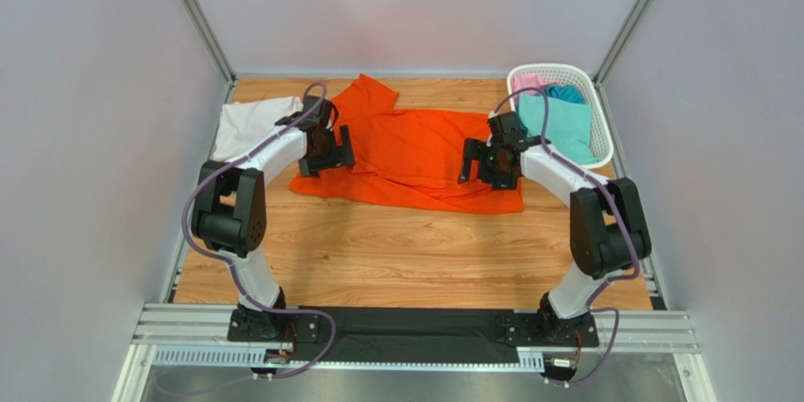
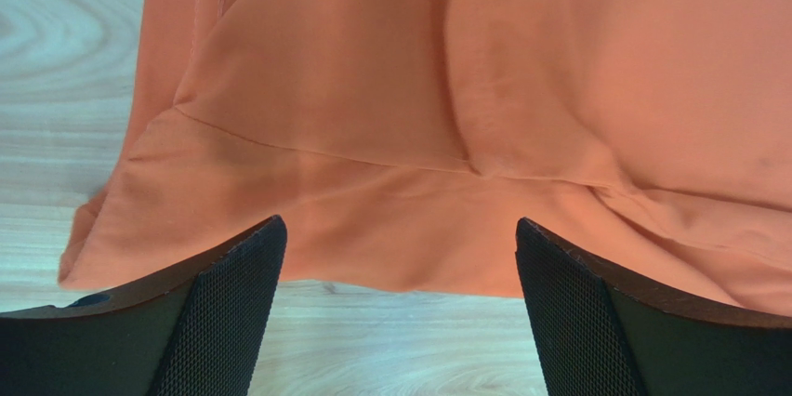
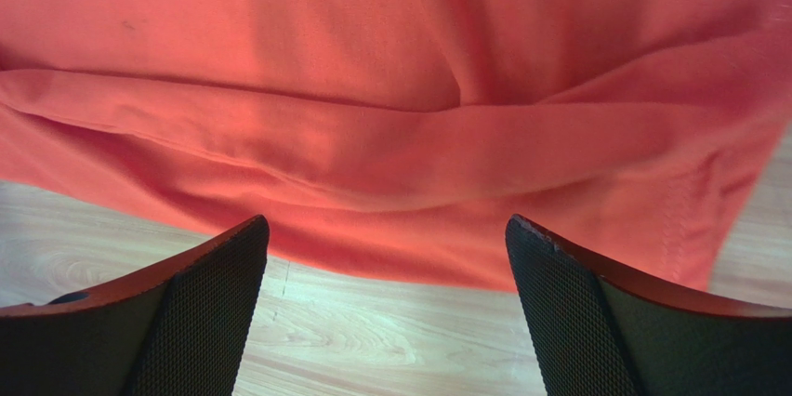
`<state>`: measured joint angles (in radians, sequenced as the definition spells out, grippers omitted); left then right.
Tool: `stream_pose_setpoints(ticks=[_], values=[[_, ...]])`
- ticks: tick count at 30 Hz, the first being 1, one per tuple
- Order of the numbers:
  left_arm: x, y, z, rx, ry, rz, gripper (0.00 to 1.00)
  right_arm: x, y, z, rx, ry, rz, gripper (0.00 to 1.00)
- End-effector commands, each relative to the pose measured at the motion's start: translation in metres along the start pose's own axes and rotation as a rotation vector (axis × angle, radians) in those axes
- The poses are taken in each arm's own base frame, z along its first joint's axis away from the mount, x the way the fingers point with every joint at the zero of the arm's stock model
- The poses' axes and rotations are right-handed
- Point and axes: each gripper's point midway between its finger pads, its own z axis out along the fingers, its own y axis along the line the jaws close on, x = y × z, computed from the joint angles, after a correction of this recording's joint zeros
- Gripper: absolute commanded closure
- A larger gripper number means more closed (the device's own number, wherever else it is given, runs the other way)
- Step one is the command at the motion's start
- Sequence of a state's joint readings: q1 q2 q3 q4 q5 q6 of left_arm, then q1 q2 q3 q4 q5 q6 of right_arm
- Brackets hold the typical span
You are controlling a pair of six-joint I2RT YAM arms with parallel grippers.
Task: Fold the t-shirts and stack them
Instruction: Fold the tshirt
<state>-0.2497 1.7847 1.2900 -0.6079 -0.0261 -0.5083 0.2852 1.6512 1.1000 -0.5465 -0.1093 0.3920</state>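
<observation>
A bright orange t-shirt [image 1: 410,152] lies spread on the wooden table, with folds along its near edge. My left gripper [image 1: 327,154] hovers over its left end, open and empty; the left wrist view shows the orange cloth [image 2: 418,117] just beyond the spread fingers [image 2: 232,312]. My right gripper [image 1: 483,164] hovers over its right end, open and empty; the right wrist view shows the cloth's near hem [image 3: 390,182] between and beyond the fingers [image 3: 567,312]. A white t-shirt [image 1: 247,124] lies at the far left. Teal [image 1: 559,122], pink [image 1: 527,82] and blue [image 1: 567,93] shirts sit in the basket.
A white plastic lattice basket [image 1: 604,142] stands at the far right corner. Grey walls enclose the table on three sides. Bare wooden tabletop [image 1: 406,251] stretches between the orange shirt and the arm bases.
</observation>
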Motion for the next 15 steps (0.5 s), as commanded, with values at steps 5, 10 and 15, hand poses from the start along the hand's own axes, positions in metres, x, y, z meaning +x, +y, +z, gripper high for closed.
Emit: stream_pose_setpoints(ticks=[5,10,15], values=[[0.012,0.021,0.018,-0.006,0.043,-0.115,0.00,-0.032,0.011,0.034,-0.011,-0.034,0.011,0.00],[0.035,0.045,0.021,-0.038,0.079,-0.157,0.00,-0.045,-0.006,0.049,0.042,-0.042,0.085,0.00],[0.059,0.062,0.015,-0.056,0.109,-0.191,0.00,-0.037,-0.034,0.045,0.136,-0.041,0.187,0.00]])
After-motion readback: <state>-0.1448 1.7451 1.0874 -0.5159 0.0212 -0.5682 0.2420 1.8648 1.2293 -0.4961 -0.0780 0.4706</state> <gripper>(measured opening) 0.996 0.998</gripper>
